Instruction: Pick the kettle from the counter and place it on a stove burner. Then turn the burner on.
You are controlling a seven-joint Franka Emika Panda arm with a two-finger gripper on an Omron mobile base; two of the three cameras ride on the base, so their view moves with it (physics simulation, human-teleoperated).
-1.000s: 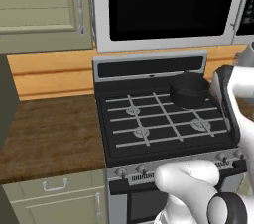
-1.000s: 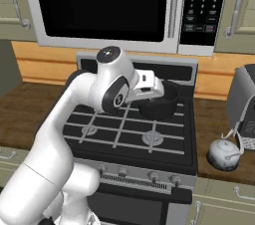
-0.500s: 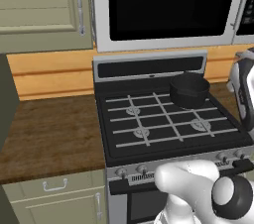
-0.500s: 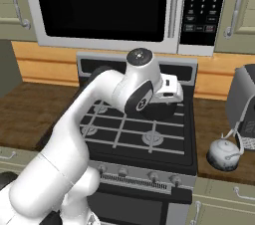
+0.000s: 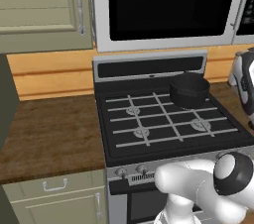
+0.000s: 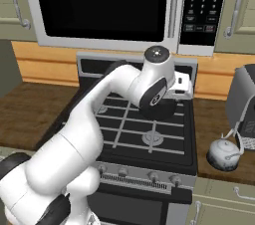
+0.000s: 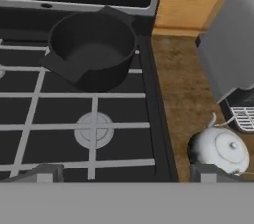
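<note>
1. Cooktop (image 6: 149, 157) and counter (image 7: 186, 104) are being viewed from above by the hand camera, with the black pot (image 7: 92, 54) sitting on the rear right burner and the front right stove burner (image 7: 94, 130) lying free.
2. Arm is being swung to the right over the stove; compared with a second ago, its elbow and hand are being carried further toward the counter side, and the hand has passed across the cooktop in the right base view.
3. Grey appliance (image 6: 242, 102) is standing on the counter just behind the kettle (image 7: 220, 149), so the approach is best made from above and from the stove side, clear of it.
4. Kettle is resting upright on the counter, near the stove's right edge, not yet touched; its thin arched handle is judged the part to be grasped, squarely and centred.
5. Gripper (image 7: 124, 172) is being held with its fingers fully apart and nothing between them, hovering above the cooktop's right front.
</note>
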